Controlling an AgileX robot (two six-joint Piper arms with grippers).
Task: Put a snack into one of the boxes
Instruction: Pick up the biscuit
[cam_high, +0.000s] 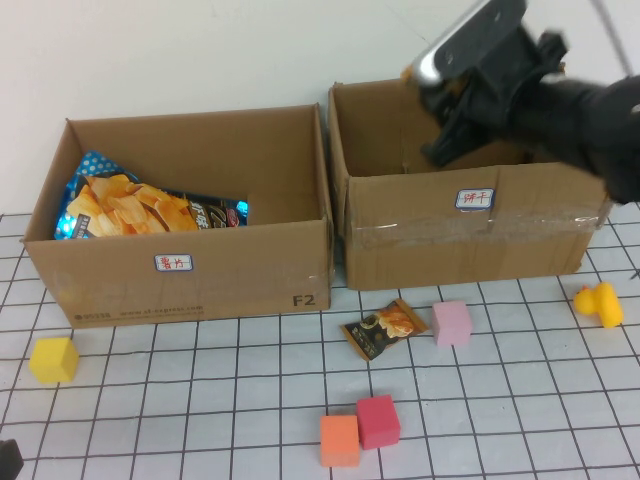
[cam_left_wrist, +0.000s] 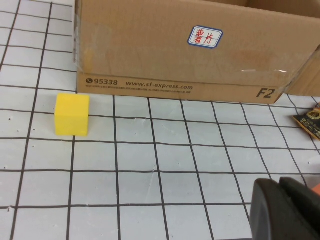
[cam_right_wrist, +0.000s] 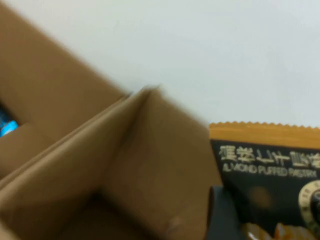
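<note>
Two cardboard boxes stand side by side at the far side of the grid table (cam_high: 200, 400). Left box (cam_high: 180, 270): holds a chip bag (cam_high: 130, 210). Right box (cam_high: 460, 225): right gripper (cam_high: 450, 120) above its opening, fingers opening at a pastry packet (cam_right_wrist: 265, 185). Second snack packet (cam_high: 383, 328): on the table near the boxes, beside a pink cube (cam_high: 452, 323). Left gripper (cam_left_wrist: 285, 210): raised at near left, fingers together, well apart from a yellow cube (cam_left_wrist: 72, 114).

The right gripper (cam_high: 450, 120) is blurred above the right box (cam_high: 470, 225), so its fingers are unreadable; the pastry packet (cam_right_wrist: 270, 200) beside it is cropped. The left gripper (cam_left_wrist: 287, 210), near the yellow cube (cam_left_wrist: 72, 114), is also cut off.
</note>
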